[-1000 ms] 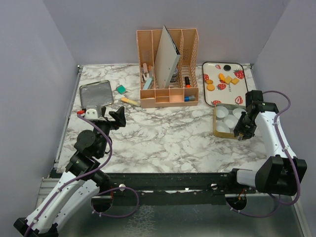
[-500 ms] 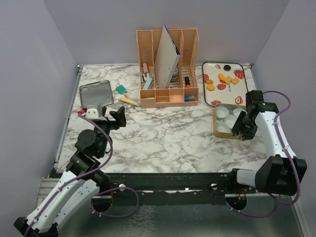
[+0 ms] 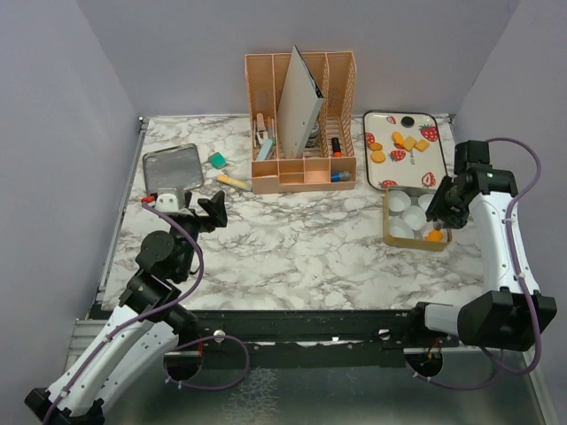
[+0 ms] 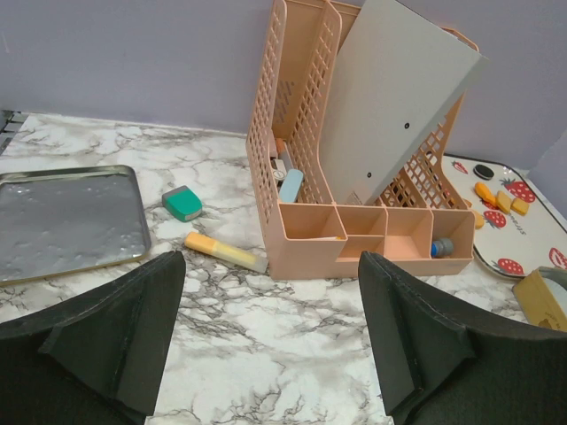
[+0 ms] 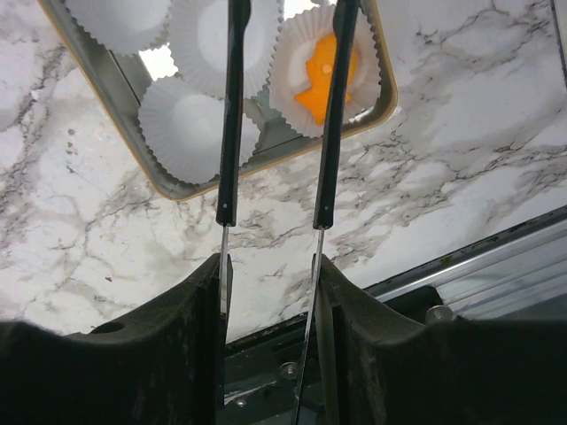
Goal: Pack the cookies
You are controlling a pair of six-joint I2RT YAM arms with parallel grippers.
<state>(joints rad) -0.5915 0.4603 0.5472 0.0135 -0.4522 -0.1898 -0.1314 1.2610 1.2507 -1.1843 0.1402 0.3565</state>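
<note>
Right claw (image 5: 285,35) half-spread, released, small orange-yellow cookie (image 5: 312,88) at its 1 o'clock in white pleated paper cup (image 5: 288,75); left claw (image 4: 270,336) spread wide, empty.

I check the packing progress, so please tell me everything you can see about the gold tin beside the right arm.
The gold tin is a shallow, metal-looking rectangular box with rounded corners, lying flat on the marble table, on the near side of the strawberry tray. Five white fluted paper cups sit inside; the near-right one holds an orange cookie. The right gripper hangs over the tin, open.
</note>
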